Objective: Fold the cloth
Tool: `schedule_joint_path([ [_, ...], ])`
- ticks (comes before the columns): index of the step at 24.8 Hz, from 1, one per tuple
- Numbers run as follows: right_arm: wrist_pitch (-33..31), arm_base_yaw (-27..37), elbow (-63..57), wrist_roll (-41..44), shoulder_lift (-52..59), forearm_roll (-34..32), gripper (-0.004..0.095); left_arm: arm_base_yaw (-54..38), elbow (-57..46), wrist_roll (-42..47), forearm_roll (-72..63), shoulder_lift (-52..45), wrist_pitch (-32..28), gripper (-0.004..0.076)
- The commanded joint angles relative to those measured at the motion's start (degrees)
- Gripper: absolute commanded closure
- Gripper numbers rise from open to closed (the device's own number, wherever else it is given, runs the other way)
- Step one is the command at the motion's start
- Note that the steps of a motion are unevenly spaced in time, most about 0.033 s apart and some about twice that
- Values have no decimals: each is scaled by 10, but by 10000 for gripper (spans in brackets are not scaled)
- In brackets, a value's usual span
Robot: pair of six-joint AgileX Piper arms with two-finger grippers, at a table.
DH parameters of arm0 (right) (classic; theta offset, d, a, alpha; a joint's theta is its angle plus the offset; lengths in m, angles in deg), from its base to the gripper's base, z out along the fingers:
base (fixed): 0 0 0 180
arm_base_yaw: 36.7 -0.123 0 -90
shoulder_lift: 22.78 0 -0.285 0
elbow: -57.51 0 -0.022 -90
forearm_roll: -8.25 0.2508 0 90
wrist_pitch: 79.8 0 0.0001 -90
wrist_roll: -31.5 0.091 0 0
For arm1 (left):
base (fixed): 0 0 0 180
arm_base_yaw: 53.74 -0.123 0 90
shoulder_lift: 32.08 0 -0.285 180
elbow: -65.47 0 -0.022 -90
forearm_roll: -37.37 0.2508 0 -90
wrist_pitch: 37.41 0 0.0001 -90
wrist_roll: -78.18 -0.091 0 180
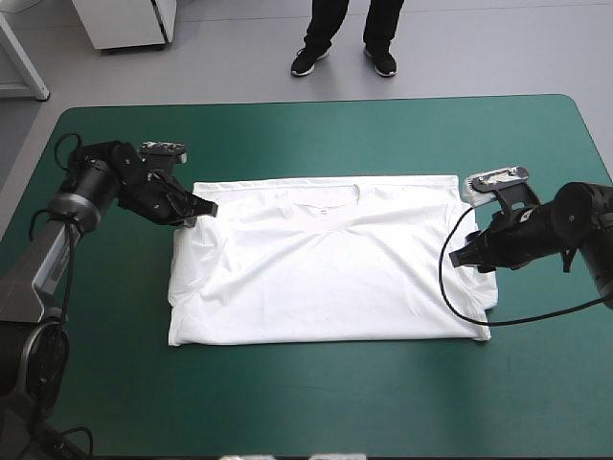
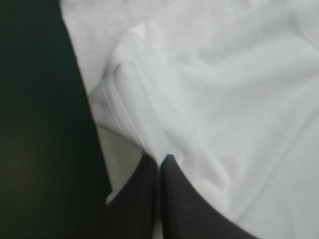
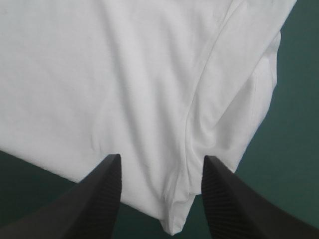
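T-shirt (image 1: 326,278): spread flat at the middle of the table (image 1: 316,412), with the collar (image 1: 324,203) toward the table's far edge.
Left gripper (image 1: 196,211): fingers together and clamped on a fold of the T-shirt, at the shoulder on the table's left side. In the left wrist view the pinched ridge rises directly from the tips (image 2: 160,162).
Right gripper (image 1: 462,257): fingers apart, well above the T-shirt's edge on the table's right side. A corner (image 3: 174,219) of the cloth lies below them and is not gripped.
Step in hand: I judge it is folding in the T-shirt's left side with the left gripper.
How to do it well: the right fingers should go down to the table and close on all layers of the corner, not only the top one. Bring the left side in evenly, otherwise the fold goes crooked.
Risk: the left gripper holds only a thin ridge, which may slip if it is pulled too quickly.
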Motion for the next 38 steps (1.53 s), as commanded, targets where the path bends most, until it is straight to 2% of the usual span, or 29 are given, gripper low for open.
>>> schedule_joint_path([
  [1, 7, -2, 19, 0, 14, 4, 441, 38, 18, 0, -14, -14, -6, 733],
  [8, -3, -3, 19, 0, 14, 4, 445, 74, 18, 2, -13, 77, -30, 733],
  [12, -3, -3, 19, 0, 14, 3, 445, 74, 21, -4, -13, 90, -23, 727],
  [14, -2, -3, 25, 0, 14, -9, 445, 74, 40, -14, -13, 80, 14, 667],
  [15, -1, -3, 33, 0, 14, -15, 445, 74, 57, -16, -12, 70, 40, 573],
  [16, 0, -3, 38, 0, 14, -17, 445, 74, 66, -19, -12, 64, 52, 517],
  [19, 1, -3, 57, 0, 14, -24, 444, 74, 85, -19, -11, 43, 68, 359],
  [22, 2, -3, 70, 1, 14, -26, 443, 74, 92, -19, -5, 19, 80, 262],
  [27, 10, -3, 70, 36, -3, -75, 441, 74, 92, -12, 21, -53, 93, 250],
  [33, 20, -3, 70, 42, -69, -77, 371, 74, 92, -12, 21, -117, 86, 250],
  [38, 54, -1, 70, 49, -124, -111, 367, 74, 92, -12, 21, -137, 82, 250],
])
